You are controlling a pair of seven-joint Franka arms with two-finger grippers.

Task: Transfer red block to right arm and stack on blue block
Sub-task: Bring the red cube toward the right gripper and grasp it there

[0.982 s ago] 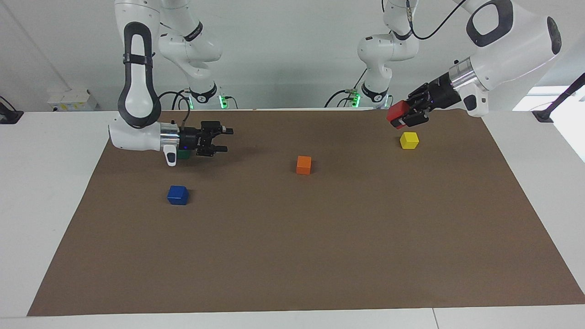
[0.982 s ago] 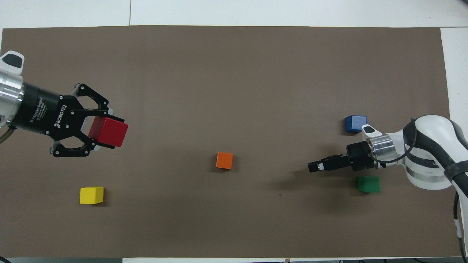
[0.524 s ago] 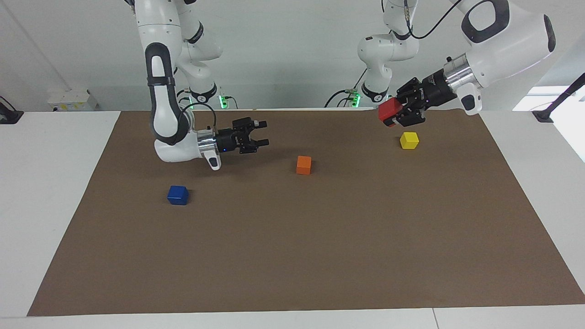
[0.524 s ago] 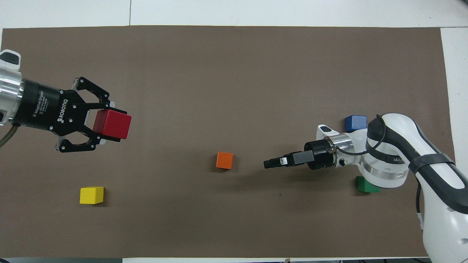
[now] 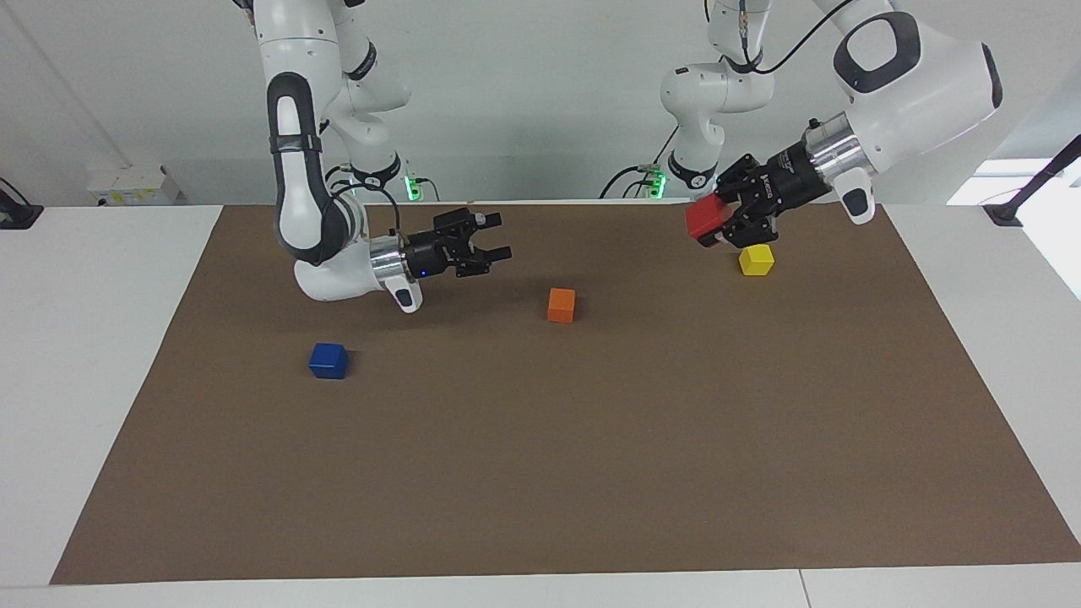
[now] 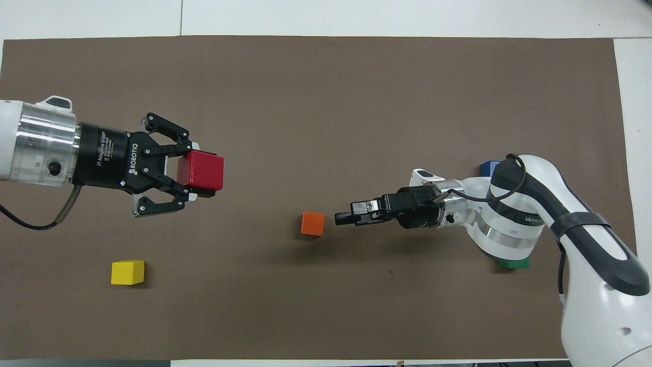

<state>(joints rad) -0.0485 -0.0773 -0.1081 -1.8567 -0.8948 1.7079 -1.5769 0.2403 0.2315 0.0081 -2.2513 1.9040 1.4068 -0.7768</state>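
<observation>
The left hand (image 5: 719,224) is pinching the small bright red cube (image 5: 703,218) in the air above the brown surface (image 5: 591,473), toward the left arm's end midway between the robots' edge and the far edge. The right hand (image 5: 494,239) is hanging spread above the middle, by the small orange cube (image 5: 561,305). The handover seems pending, stacking too. The small deep blue cube (image 5: 328,360) is sitting toward the right arm's end with open room around it.

Both arms (image 5: 304,194) (image 5: 904,76) raised, right wrist about level, left tilted downward, pointing inward.
</observation>
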